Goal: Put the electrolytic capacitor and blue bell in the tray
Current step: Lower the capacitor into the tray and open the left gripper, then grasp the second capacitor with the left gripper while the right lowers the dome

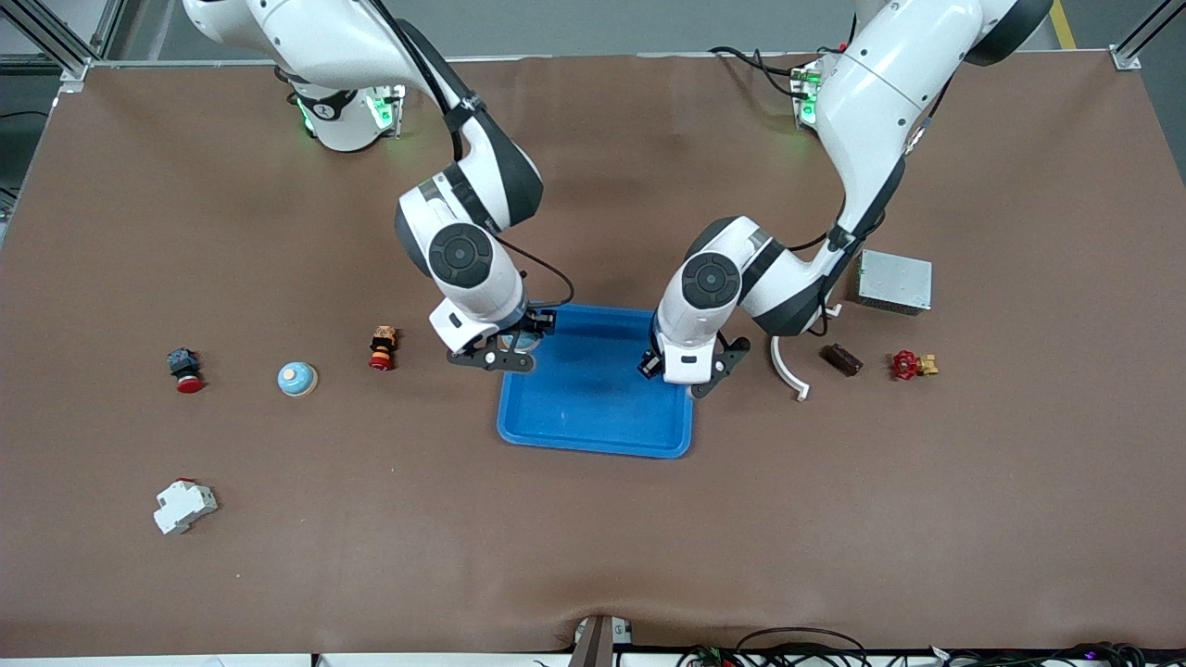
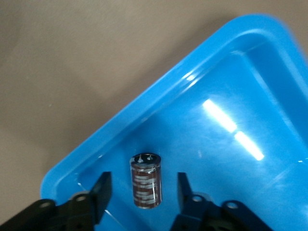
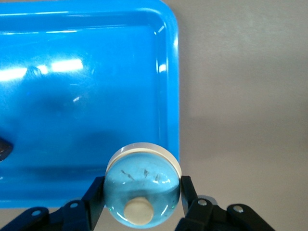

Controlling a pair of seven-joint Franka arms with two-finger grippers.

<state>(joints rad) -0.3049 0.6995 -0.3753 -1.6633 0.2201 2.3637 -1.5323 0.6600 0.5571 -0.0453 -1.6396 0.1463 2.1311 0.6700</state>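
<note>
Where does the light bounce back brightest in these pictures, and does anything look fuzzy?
Left wrist view: white glare streaks on the tray floor; the capacitor between the open left gripper is slightly soft. Right wrist view: paler glare patches on the tray; the blue bell in the right gripper is sharp. Front view: even light, soft shadows under the arms.

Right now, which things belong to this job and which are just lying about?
Job: tray; capacitor, in the tray under the open left pincer; bell, clamped in the right pincer over the tray's rim.
Lying about: second bell, red button, orange switch, white breaker, grey box, white strip, brown block, red valve.
</note>
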